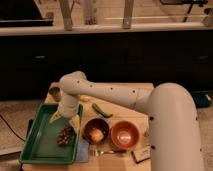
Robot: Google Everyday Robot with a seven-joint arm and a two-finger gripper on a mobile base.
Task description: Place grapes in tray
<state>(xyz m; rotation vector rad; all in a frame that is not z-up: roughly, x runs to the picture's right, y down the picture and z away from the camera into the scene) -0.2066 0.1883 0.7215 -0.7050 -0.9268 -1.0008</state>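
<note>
A dark bunch of grapes (pixel 65 135) lies inside the green tray (pixel 39 145) at the table's left, near the tray's right wall. My gripper (pixel 64 120) hangs from the white arm (pixel 115 95) just above the grapes. Its two pale fingers are spread apart, and it is open and empty. The grapes are apart from the fingertips (pixel 75 123).
A dark bowl (pixel 96 132) holding a yellow item and an orange bowl (pixel 124 134) stand right of the tray. A green pepper (pixel 101 110) lies behind them. A small can (pixel 54 92) stands at the back left. A utensil (pixel 107 151) and a dark packet (pixel 141 155) lie at the front.
</note>
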